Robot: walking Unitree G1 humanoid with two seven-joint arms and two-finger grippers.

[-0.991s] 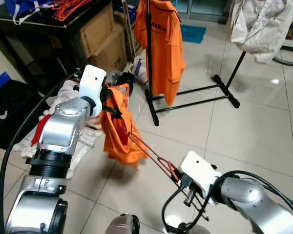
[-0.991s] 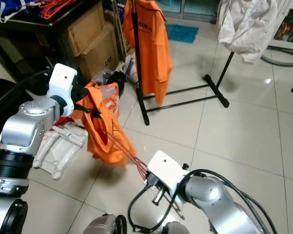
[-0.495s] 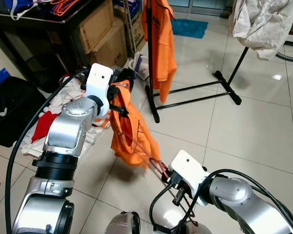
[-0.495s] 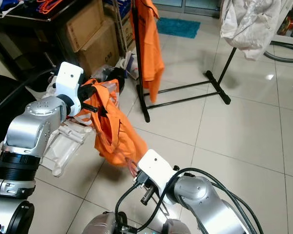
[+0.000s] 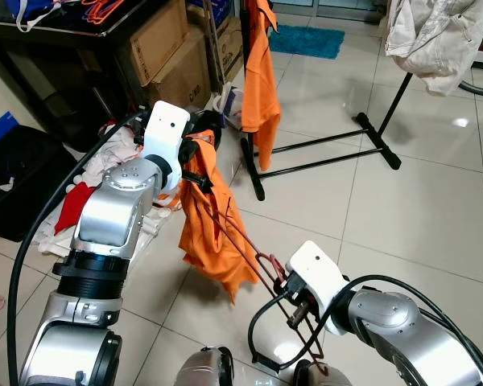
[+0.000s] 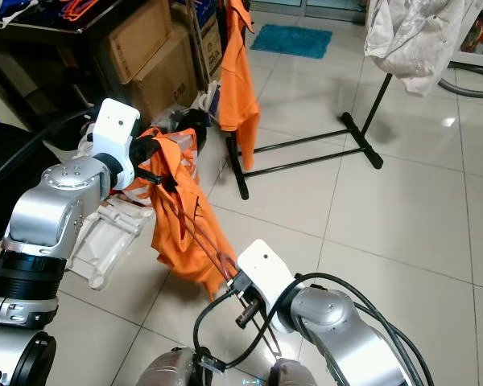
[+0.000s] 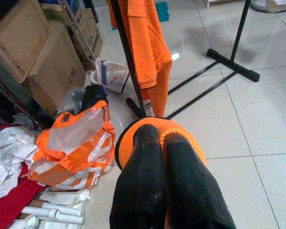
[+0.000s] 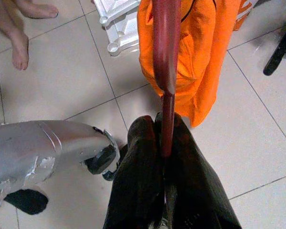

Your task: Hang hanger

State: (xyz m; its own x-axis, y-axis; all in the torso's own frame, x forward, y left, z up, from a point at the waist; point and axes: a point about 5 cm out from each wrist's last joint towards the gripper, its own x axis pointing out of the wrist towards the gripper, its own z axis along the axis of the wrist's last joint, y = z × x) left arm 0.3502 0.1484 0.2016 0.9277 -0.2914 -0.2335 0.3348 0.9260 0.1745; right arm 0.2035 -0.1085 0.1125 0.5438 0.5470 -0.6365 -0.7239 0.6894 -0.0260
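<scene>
Tiled floor (image 5: 435, 201): carrying everything below.
Black garment rack (image 5: 253, 173): standing upright mid-floor w/ T-shaped feet; an orange shirt (image 5: 262, 88) is hanging on its pole. Its upright at far right is holding a whitish cloth bundle (image 5: 435, 36).
Dark table (image 5: 56, 32) & cardboard boxes (image 5: 173, 56): sitting along the left wall; clutter of white and red items on the floor beside them, plus an orange-and-clear bag (image 7: 74, 145) near the rack's foot.
Orange garment (image 5: 213, 225): draping between the two arms, above the floor, just left of the rack base.
Hanger (image 5: 245, 249): dark red, running diagonally through the garment from the left gripper down to the right gripper.
Left gripper (image 7: 159, 140): raised near the rack, fingers pressing together on a bunched fold of the garment.
Right gripper (image 8: 163, 143): low & in front, fingers clamping the hanger's red shaft.
Person's bare feet (image 8: 19, 28): standing on the tiles, by the robot.
</scene>
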